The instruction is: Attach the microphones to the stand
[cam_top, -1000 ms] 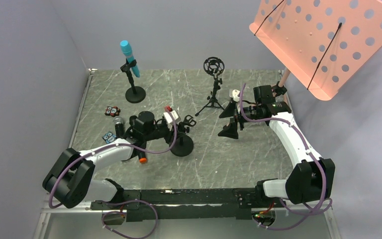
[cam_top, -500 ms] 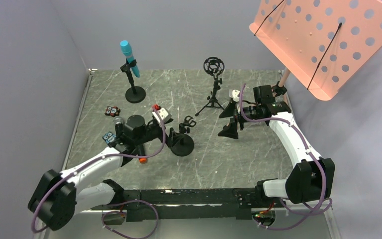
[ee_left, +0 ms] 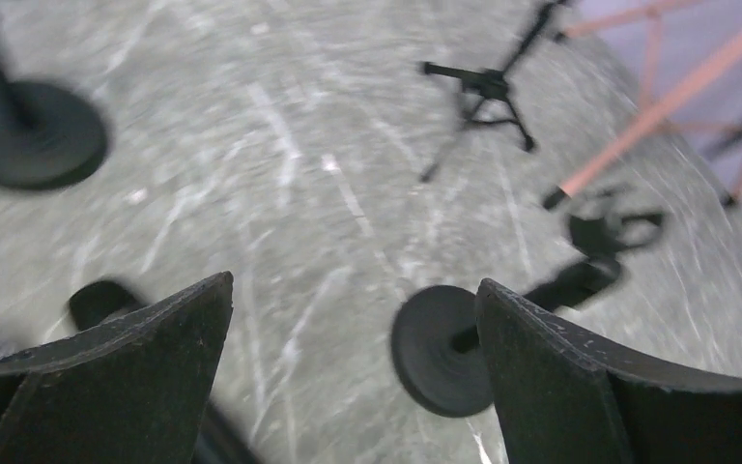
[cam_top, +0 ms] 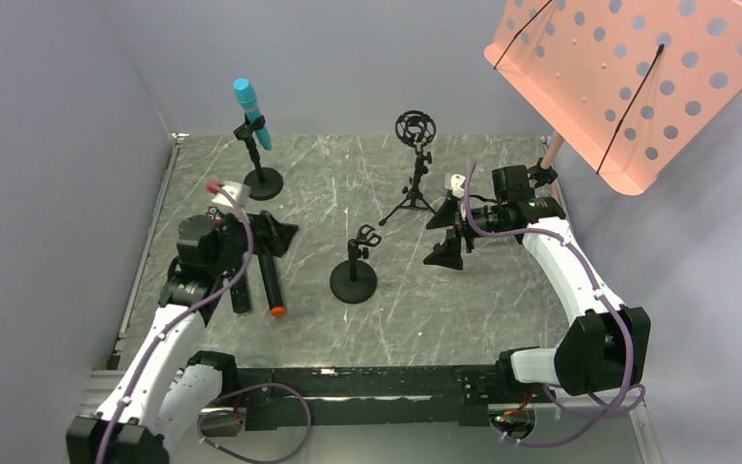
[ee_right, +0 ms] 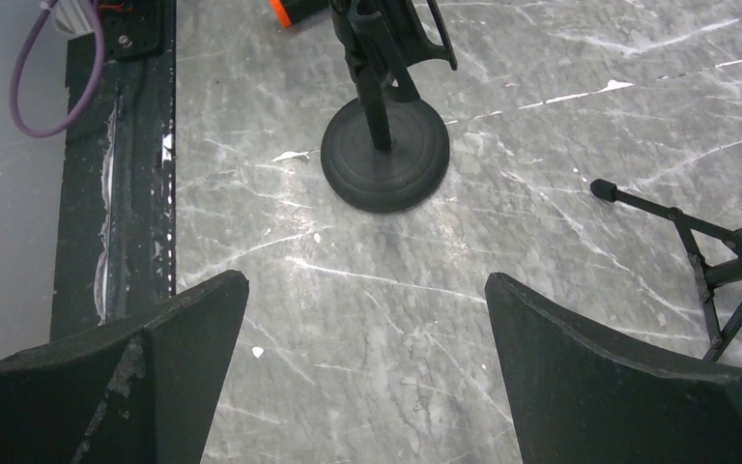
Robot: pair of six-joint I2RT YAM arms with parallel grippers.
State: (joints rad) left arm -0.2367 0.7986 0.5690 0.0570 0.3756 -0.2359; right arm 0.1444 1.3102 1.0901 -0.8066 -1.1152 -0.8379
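Observation:
The turquoise microphone point(cam_top: 252, 116) sits clipped in the far round-base stand point(cam_top: 263, 182). Two black microphones lie side by side on the table at the left. One has an orange end cap point(cam_top: 276, 310). The other point(cam_top: 241, 293) has its head hidden under my left arm. My left gripper point(cam_top: 272, 237) point(ee_left: 356, 282) hovers open and empty over their far ends. The middle round-base stand point(cam_top: 354, 280) point(ee_left: 440, 348) has an empty clip point(cam_top: 367, 237). The tripod stand point(cam_top: 413, 184) carries an empty ring mount. My right gripper point(cam_top: 442, 237) point(ee_right: 366, 280) hangs open over bare table to the right of it.
A large orange music stand point(cam_top: 628, 77) overhangs the back right corner, its legs point(ee_left: 638, 126) beyond the tripod. Grey walls close the left and back. A black rail point(ee_right: 126, 145) runs along the near table edge.
My left gripper has opened and swung back left, from the middle stand's post to above the lying microphones. The right arm has not moved.

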